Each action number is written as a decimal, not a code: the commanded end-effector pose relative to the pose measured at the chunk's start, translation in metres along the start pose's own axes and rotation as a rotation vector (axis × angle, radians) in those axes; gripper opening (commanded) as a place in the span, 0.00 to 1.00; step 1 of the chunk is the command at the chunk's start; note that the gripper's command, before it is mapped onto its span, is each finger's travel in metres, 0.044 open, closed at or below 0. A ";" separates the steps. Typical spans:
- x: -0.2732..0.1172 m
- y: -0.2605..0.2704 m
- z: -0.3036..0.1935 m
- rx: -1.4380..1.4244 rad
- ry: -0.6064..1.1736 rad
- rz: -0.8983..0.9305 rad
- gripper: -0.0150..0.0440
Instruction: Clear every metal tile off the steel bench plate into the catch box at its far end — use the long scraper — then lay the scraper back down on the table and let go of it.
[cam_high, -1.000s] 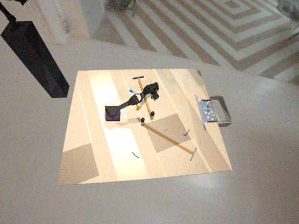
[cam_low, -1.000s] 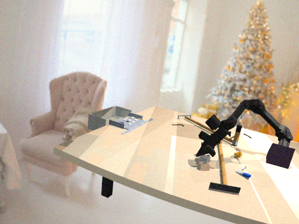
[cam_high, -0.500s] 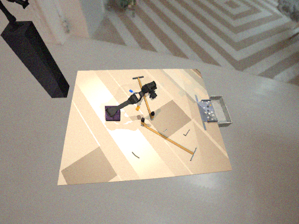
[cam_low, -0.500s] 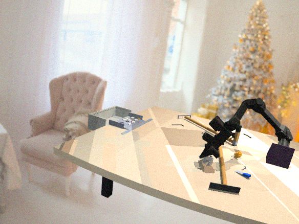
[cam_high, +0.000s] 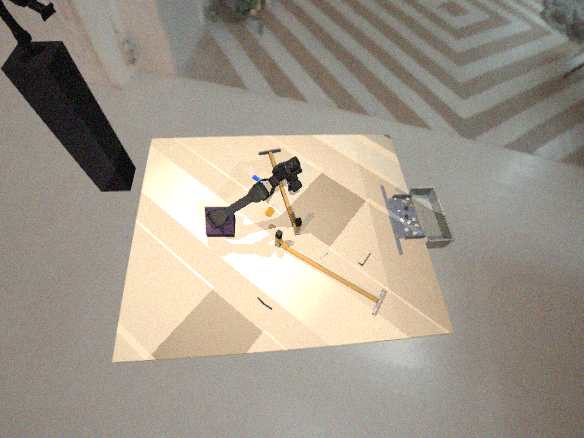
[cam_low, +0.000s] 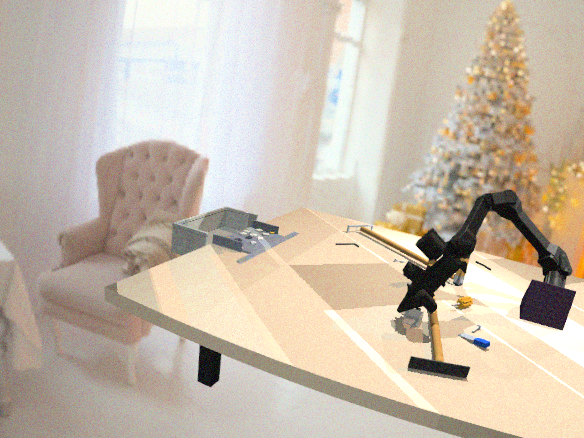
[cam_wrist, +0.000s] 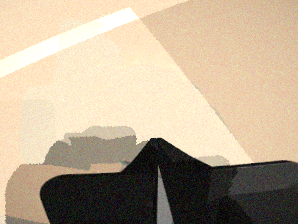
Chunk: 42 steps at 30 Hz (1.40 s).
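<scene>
My gripper (cam_low: 401, 309) (cam_wrist: 157, 142) is shut and empty, above the table beside the shorter tool. That tool (cam_high: 287, 204) (cam_low: 436, 337) has a wooden handle and a flat dark head. The longer wooden-handled tool (cam_high: 330, 273) (cam_low: 395, 243), probably the long scraper, lies on the table with its pale, thin head away from the arm. Both have a black-topped upright grip at the arm end. Several small metal tiles (cam_high: 403, 220) (cam_low: 248, 232) lie scattered on the steel plate (cam_low: 265, 247). The grey catch box (cam_high: 446, 220) (cam_low: 190, 240) adjoins its far end; I see no tiles inside.
A blue-handled knife (cam_high: 256, 178) (cam_low: 481, 342) and an orange piece (cam_high: 269, 212) (cam_low: 464, 302) lie near the shorter tool. A black hex key (cam_high: 365, 261) (cam_low: 347, 244) lies between the longer tool and the plate. A dark curved strip (cam_high: 265, 303) (cam_low: 483, 265) lies apart.
</scene>
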<state>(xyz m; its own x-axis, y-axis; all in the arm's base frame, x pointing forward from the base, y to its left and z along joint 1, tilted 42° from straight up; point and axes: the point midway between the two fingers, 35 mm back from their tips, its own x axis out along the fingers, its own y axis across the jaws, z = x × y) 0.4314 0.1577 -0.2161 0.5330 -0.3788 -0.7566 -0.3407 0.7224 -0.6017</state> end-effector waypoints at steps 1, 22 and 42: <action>-0.003 0.003 -0.005 0.001 0.003 -0.003 0.25; -0.020 0.023 -0.030 0.001 0.004 -0.003 0.25; -0.036 0.038 -0.056 0.000 0.004 -0.005 0.25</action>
<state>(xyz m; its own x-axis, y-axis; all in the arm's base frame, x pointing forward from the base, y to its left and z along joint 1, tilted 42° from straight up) 0.3635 0.1696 -0.2251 0.5380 -0.3762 -0.7543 -0.3368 0.7244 -0.6015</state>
